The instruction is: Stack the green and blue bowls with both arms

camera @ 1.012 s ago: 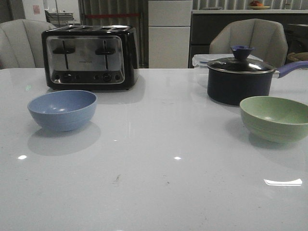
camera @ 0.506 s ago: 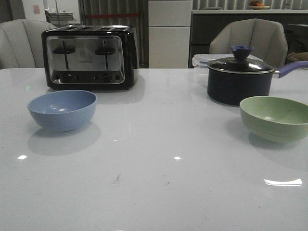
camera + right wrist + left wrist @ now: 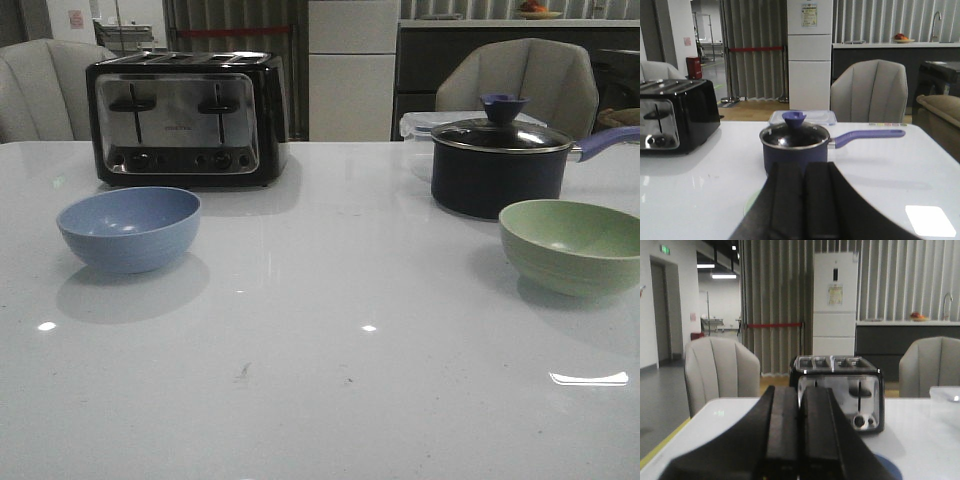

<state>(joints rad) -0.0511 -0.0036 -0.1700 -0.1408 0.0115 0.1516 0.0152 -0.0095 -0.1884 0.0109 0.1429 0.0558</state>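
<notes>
Sitting well apart, the blue bowl [image 3: 129, 228] and green bowl [image 3: 572, 244] are looking light, rigid and slick-walled; pinching a rim seems best. The left tool [image 3: 799, 435] and right tool [image 3: 802, 200] are each slightly open.

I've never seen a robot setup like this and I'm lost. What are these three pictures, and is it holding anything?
It is a two-armed robot at a white table. One picture looks forward over the table: a blue bowl on the left, a green bowl on the right, a toaster and a lidded saucepan behind. The other two come from cameras on the wrists; the dark shapes are the left gripper and right gripper, both slightly open, with no held item visible.
</notes>
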